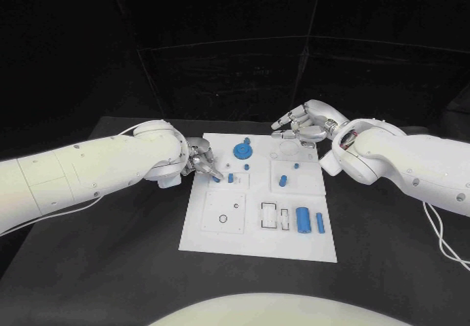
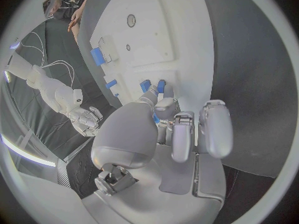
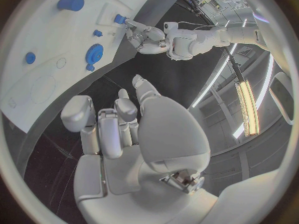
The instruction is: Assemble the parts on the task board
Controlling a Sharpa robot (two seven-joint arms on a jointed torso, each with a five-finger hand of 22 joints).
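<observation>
Your left hand [image 1: 204,165] has a small blue part at its fingertips on the task board [image 1: 221,241]; grip unclear.

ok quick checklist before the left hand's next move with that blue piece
1. Left hand has a part: ok, a small blue part sits at its fingertips in the head view.
2. Grip secure: cannot tell, the fingers hide most of the part in the left wrist view.
3. Hand over the task board: ok, fingertips are above its left edge.
4. Neighbouring blue peg: ok, standing just beside the held part, apart from it.
5. Right hand out of the way: ok, open at the board's far right corner, holding nothing.
</observation>
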